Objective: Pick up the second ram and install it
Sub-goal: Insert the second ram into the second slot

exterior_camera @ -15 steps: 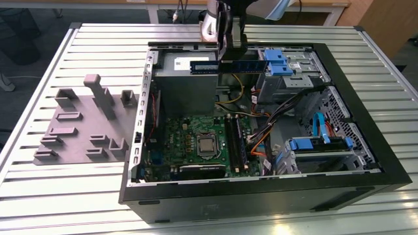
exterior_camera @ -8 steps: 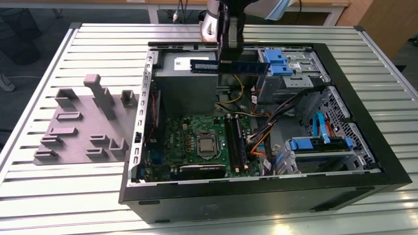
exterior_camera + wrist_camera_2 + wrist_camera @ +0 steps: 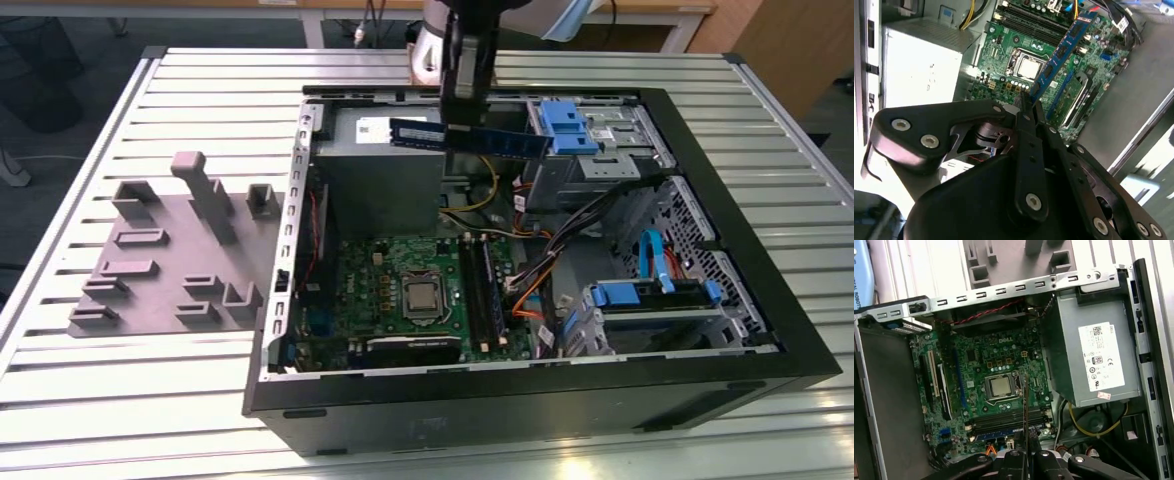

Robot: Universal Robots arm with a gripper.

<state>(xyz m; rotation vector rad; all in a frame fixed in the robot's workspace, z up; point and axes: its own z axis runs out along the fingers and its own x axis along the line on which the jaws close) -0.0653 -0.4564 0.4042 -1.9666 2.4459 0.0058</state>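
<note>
A: Where is the second ram (image 3: 470,137) right now?

B: Clamped in the pincer (image 3: 461,120), up near the top centre of the exterior view, hanging above the motherboard side of the open computer case (image 3: 747,300). The pincer is closed on it roughly at mid-length.

A: And how does its long axis lie?

B: In the exterior view it runs nearly level, left to right across the frame, dipping a touch toward the right. The memory slots (image 3: 481,285) sit lower in the frame on the motherboard (image 3: 387,290), and they run up and down the picture, so the stick looks crosswise to them.

A: Does the second wrist view agree?

B: There the second ram (image 3: 1064,47) reaches diagonally from the pincer (image 3: 1026,107) toward the upper right, over the motherboard (image 3: 1004,55) and just beside the processor (image 3: 1029,67). From that angle I can't say how high it hangs above the board.

A: Anything already seated?

B: Dark strips fill part of the slots, perhaps one stick, but that's a guess. The grey fixture (image 3: 174,250) rests on the desk (image 3: 134,400) at the exterior view's left, well apart from the stick
</note>
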